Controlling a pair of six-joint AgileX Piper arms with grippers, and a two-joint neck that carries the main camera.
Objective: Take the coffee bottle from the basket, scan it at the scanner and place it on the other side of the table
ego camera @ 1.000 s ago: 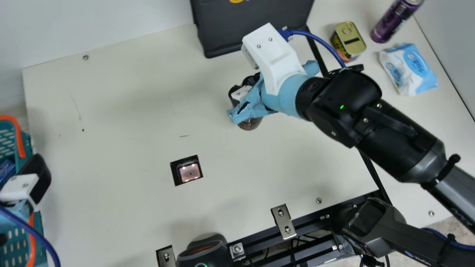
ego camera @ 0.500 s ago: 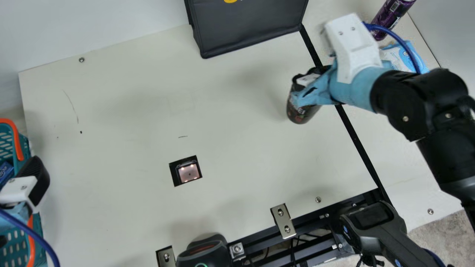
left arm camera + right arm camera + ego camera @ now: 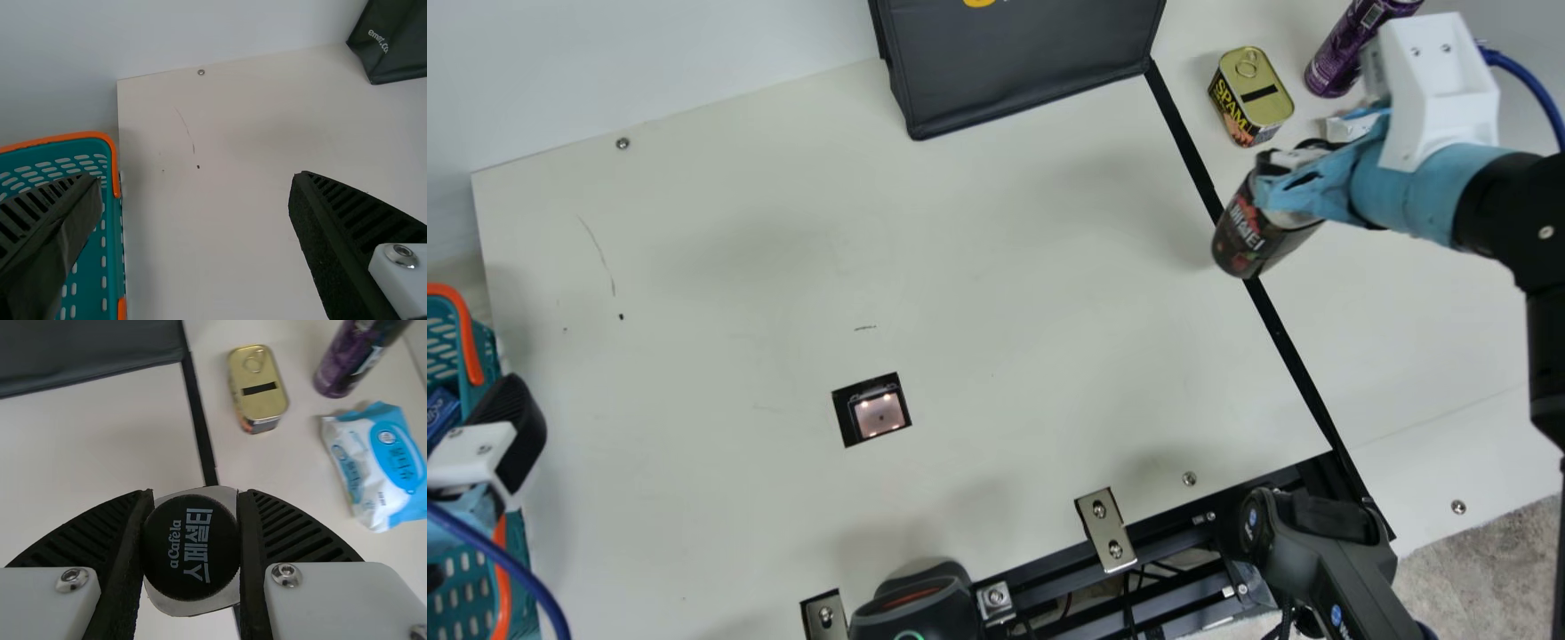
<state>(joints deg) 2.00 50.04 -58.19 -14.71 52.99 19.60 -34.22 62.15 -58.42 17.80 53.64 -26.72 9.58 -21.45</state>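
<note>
The dark coffee bottle [image 3: 1249, 236] hangs above the black strip at the table's right, tilted, with my right gripper [image 3: 1303, 178] shut on its upper part. In the right wrist view the bottle's black cap [image 3: 191, 547] sits between both ribbed fingers of the right gripper [image 3: 191, 543]. My left gripper [image 3: 471, 453] is at the far left over the teal basket [image 3: 471, 578]. In the left wrist view the left gripper [image 3: 193, 227] stands open, its fingers wide apart, one over the basket [image 3: 107, 253]. The scanner window [image 3: 880, 414] lies in the table's middle.
Beyond the black strip stand a spam can [image 3: 1252, 93] and a purple can [image 3: 1352, 49], with a wipes pack [image 3: 380, 463] beside them. A black bag [image 3: 1023, 62] stands at the back. Parts of my arms and metal brackets [image 3: 1106, 531] line the front edge.
My right arm has moved to the right with the bottle in its gripper, from the table's middle to above the black strip. The left arm has kept still. The camera shifted slightly.
</note>
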